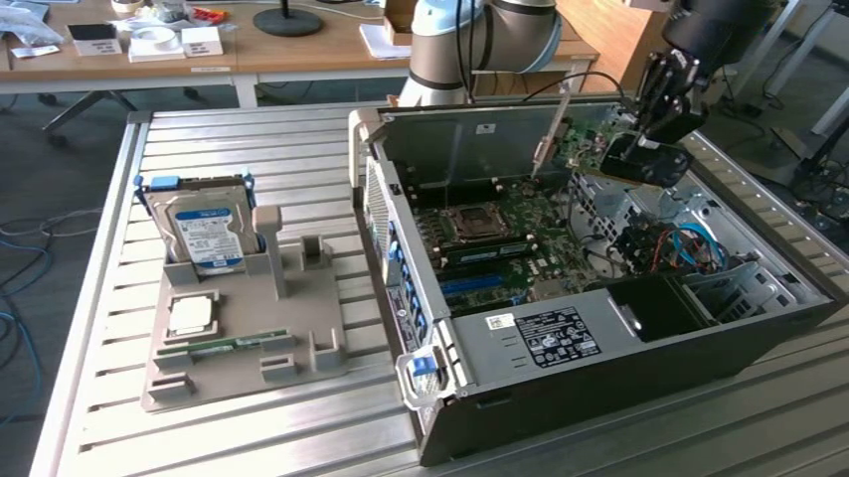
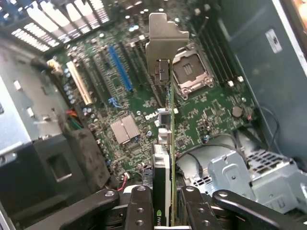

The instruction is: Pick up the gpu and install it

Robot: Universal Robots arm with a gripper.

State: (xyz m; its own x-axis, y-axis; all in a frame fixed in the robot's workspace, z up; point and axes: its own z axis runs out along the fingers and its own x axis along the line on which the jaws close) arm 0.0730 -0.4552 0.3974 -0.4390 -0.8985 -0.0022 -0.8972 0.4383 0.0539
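Where the hand [image 2: 165, 207] sits: above the open computer case [image 1: 571, 393], over the metal bays beside the motherboard [image 2: 211, 112]; in the exterior view it is toward that view's right, at the case's far side.
Hand state: closed on the gpu [image 2: 171, 143], one finger [image 2: 139, 208] on each face of the card, gripping the end nearest the wrist camera.
Gpu attitude: on edge, thin side toward the wrist camera, green board edge and a dark face visible; runs straight away from the hand.
Bracket [image 2: 165, 43]: pale metal, at the card's far end, well apart from the fingers; in the exterior view a pale tilted strip near the case's far wall.
Gpu contact: cannot tell whether its lower edge touches the board or a slot.
Motherboard: green, flat at the bottom of the case; blue slot [image 2: 120, 67] to one side of the card, CPU socket [image 2: 189, 72] to the other.
Case: lies on its side on the surface [image 1: 239, 437], interior facing up.
Tray [image 1: 226, 383]: grey, on the surface to the exterior view's left of the case, apart from it.
Tray contents: hard drive [image 1: 206, 234] upright at the far end; memory stick [image 1: 239, 345] flat near the front; pale square chip [image 1: 195, 315] between them.
Arm base [image 1: 458, 40]: behind the case.
Rear surface [image 1: 305, 55]: wooden, farthest back, small items on it.
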